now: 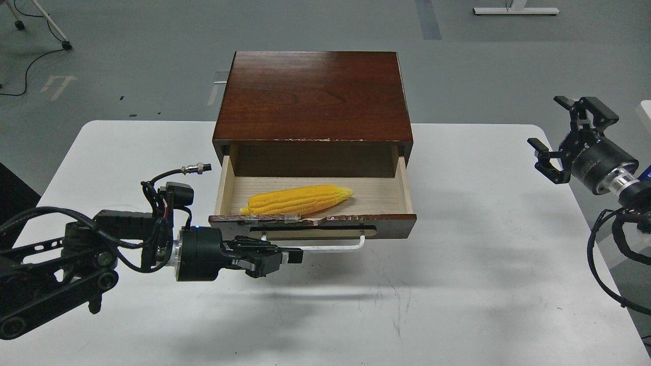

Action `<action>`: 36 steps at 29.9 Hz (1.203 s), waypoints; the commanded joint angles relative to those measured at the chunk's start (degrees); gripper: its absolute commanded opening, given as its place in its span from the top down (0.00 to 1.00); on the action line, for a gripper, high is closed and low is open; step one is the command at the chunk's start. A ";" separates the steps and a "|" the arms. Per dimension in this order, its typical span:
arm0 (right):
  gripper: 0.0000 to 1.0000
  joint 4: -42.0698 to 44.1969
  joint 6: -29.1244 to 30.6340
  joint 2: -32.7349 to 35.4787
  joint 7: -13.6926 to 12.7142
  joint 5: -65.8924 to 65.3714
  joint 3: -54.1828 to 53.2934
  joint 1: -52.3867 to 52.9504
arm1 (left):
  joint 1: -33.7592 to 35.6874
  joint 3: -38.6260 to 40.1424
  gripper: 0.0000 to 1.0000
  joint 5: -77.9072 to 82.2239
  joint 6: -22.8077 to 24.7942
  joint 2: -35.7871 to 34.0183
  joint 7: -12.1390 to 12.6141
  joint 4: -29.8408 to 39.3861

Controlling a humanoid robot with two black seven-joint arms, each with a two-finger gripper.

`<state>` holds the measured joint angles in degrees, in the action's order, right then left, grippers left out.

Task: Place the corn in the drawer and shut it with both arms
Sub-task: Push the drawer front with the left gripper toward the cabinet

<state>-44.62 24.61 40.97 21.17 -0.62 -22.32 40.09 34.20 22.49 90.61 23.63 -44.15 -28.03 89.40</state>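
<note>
Corn (299,200) lies crosswise in the open drawer (313,223). Our left gripper (285,255), fingers together, sits at its front; right gripper (564,137), spread, well off.

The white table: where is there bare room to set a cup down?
The table lies bare right of the drawer, toward the right gripper, and along its near edge. It is crowded at the handle, where the left gripper sits.

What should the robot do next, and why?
Probably push the drawer shut with the left hand. The corn already lies inside, the drawer is open, and that hand sits right at its front by the handle.
</note>
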 commanded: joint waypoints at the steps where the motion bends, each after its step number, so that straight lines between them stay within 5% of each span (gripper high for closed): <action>1: 0.03 0.14 0.00 -0.01 0.01 0.00 0.00 -0.02 | 0.17 0.01 1.00 0.09 -0.08 0.29 0.03 -0.90; 17: 0.03 1.02 0.00 -0.45 0.01 -0.17 0.09 -0.28 | 0.17 -0.96 1.00 0.18 0.54 -7.26 0.03 5.25; 36: 0.03 1.02 0.00 -0.45 0.01 -0.87 1.23 -0.46 | 0.43 -1.66 1.00 -0.44 0.27 -3.31 0.03 0.25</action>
<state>-43.59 24.60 40.52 21.18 -1.50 -21.09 39.68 34.39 20.72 90.22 23.91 -48.20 -28.00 90.51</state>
